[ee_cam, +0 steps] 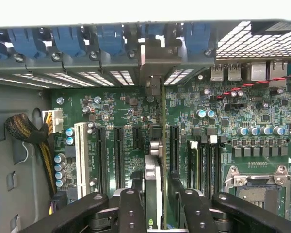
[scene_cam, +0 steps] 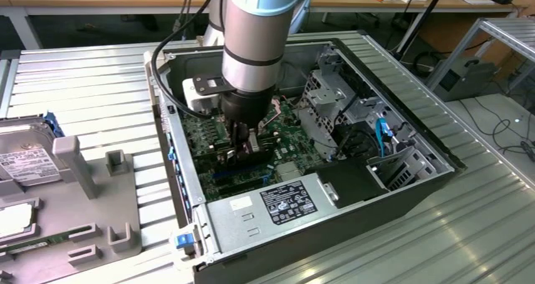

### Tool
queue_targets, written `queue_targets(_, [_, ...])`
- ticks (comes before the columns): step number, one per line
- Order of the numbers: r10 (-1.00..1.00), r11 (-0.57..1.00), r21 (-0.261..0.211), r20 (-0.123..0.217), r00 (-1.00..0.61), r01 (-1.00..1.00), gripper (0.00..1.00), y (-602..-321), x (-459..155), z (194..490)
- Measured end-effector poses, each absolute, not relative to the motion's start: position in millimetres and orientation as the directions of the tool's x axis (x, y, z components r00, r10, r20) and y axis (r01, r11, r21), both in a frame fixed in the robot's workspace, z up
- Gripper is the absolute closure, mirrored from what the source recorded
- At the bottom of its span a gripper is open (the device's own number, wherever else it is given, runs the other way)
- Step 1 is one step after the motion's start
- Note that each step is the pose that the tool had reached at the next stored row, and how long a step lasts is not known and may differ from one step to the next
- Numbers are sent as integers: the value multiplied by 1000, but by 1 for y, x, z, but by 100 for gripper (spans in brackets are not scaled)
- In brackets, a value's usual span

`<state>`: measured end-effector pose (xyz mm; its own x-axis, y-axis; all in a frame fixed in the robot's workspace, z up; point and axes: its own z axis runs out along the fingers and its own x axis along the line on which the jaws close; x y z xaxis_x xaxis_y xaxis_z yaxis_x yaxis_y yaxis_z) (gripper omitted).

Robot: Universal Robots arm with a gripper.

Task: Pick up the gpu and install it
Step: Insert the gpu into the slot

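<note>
Black pincer [ee_cam: 154, 204] open astride upright gpu [ee_cam: 153, 187] on green motherboard [ee_cam: 131, 121]; printing illegible.

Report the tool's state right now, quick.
Tool: open, fingers standing either side of the gpu, which sits edge-on in a motherboard slot inside the computer case.

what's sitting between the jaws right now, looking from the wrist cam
The gpu, seen edge-on and standing upright on the motherboard, with its silver bracket reaching the case's rear wall. The jaws stand on either side of it, in the wrist view.
</note>
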<state>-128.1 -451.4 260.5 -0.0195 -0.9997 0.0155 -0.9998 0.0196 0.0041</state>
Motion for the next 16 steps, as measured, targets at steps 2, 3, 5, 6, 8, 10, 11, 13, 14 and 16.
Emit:
queue_targets(2, [-1000,20,3,17,-20,-1000,65,-447,-128,284])
queue_targets(3, [-1000,20,3,18,-20,-1000,67,-443,-128,292])
queue_targets(5, [-1000,20,3,21,-20,-1000,80,-439,-128,300])
queue_targets(6, [-1000,20,3,23,-20,-1000,80,-438,-128,300])
queue_targets(8, [-1000,19,3,24,-19,-1000,89,-437,-128,301])
queue_targets(10, [-1000,20,7,24,-20,-1000,89,-437,-119,301])
queue_targets(11, [-1000,20,11,24,-19,-1000,89,-437,-114,300])
queue_targets(13, [-1000,20,26,25,-19,-999,89,-437,-93,300])
queue_targets(14, [-999,20,27,26,-19,-999,89,-437,-91,301])
queue_targets(16, [-999,20,27,26,-19,-999,89,-437,-91,312])
